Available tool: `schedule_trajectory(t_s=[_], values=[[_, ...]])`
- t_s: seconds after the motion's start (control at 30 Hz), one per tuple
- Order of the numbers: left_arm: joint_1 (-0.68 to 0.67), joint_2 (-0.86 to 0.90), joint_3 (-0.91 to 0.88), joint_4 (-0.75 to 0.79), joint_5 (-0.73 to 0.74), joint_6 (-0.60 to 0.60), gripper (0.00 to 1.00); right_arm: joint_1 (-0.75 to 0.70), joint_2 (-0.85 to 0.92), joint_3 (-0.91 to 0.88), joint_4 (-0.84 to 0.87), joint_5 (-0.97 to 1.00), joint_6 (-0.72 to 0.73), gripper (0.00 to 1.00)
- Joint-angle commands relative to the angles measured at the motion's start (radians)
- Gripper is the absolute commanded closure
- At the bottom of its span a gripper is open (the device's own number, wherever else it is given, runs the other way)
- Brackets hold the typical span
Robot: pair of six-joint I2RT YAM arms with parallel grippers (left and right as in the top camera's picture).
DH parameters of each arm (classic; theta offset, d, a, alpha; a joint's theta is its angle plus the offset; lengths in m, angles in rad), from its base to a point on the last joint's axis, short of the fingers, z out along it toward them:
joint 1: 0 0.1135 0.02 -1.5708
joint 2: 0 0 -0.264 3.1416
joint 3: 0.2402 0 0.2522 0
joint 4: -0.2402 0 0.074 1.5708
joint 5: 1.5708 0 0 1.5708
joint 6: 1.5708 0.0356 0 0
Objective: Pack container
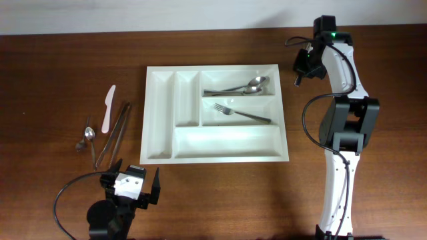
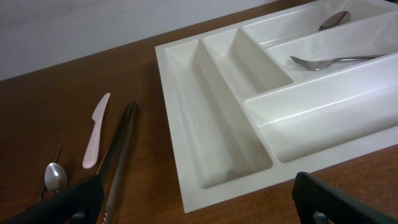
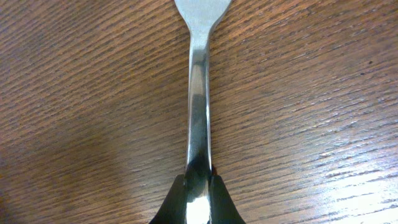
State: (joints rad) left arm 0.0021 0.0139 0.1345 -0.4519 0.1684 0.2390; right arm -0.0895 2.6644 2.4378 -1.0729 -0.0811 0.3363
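Observation:
A white cutlery tray (image 1: 213,159) with several compartments lies mid-table. Two spoons (image 1: 247,87) lie in its top right compartment and a fork (image 1: 240,114) in the one below. My right gripper (image 1: 301,67) is just beyond the tray's upper right corner. In the right wrist view it (image 3: 199,186) is shut on the handle of a metal utensil (image 3: 199,93) just above the wood; the utensil's head is cut off by the frame. My left gripper (image 1: 137,190) is open and empty, below the tray's lower left corner (image 2: 173,118).
Left of the tray lie a white plastic knife (image 1: 109,107) (image 2: 96,134), metal tongs (image 1: 113,133) (image 2: 118,155) and a small spoon (image 1: 89,133) (image 2: 55,176). The tray's two long left compartments and its wide bottom one hold nothing.

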Motion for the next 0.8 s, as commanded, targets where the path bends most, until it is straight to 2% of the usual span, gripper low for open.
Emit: schedule_trajectory(t_s=[0.0, 0.37, 0.77], values=[[0.002, -0.006, -0.005, 0.003, 0.010, -0.014, 0.01, 0.015, 0.102, -0.013, -0.016, -0.004, -0.010, 0.96], [0.002, -0.006, -0.005, 0.003, 0.010, -0.014, 0.01, 0.015, 0.102, 0.005, -0.026, 0.014, -0.018, 0.96], [0.002, -0.006, -0.005, 0.003, 0.010, -0.014, 0.01, 0.015, 0.096, 0.162, -0.077, 0.063, -0.044, 0.96]])
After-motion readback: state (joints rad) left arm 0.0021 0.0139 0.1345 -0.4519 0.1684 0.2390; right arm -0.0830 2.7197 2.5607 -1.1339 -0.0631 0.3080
